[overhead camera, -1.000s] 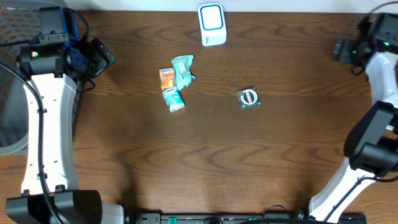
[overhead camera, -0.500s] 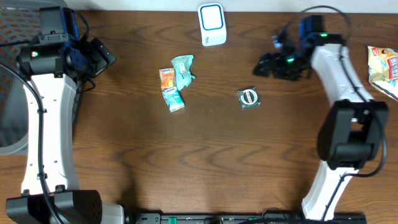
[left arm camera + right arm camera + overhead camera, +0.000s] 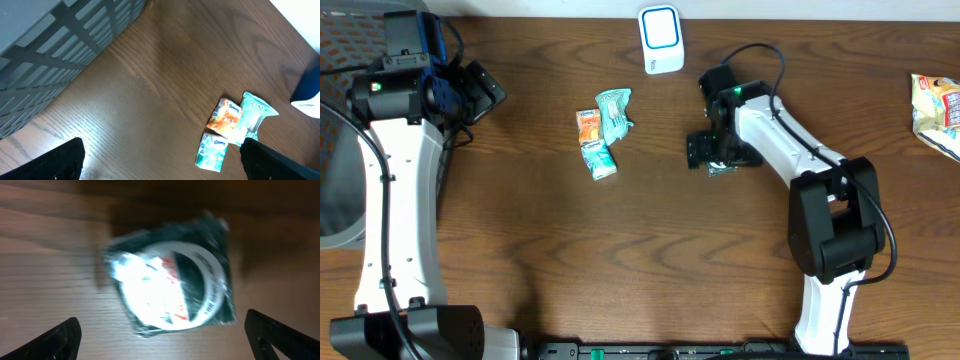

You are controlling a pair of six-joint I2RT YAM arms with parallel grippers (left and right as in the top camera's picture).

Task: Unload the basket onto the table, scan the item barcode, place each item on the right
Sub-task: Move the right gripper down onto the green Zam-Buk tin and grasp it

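Step in hand: approach for the pick-up. Our right gripper point(image 3: 713, 150) hovers directly over the dark green packet point(image 3: 172, 287), jaws spread wide, gripping nothing. The packet lies flat on the table point(image 3: 620, 260), right of centre. Our left gripper point(image 3: 478, 92) sits far left, wide open and empty. Next, we judge: descend, pinch the packet's edges, lift it and present it to the white scanner point(image 3: 661, 38).

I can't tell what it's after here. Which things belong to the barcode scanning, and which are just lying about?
Part of the job:
dark packet with a white ring
right pincer, open just above that packet
white-and-blue scanner

Just lying about:
orange tissue pack
teal tissue pack
crumpled teal wrapper
snack bag
grey basket
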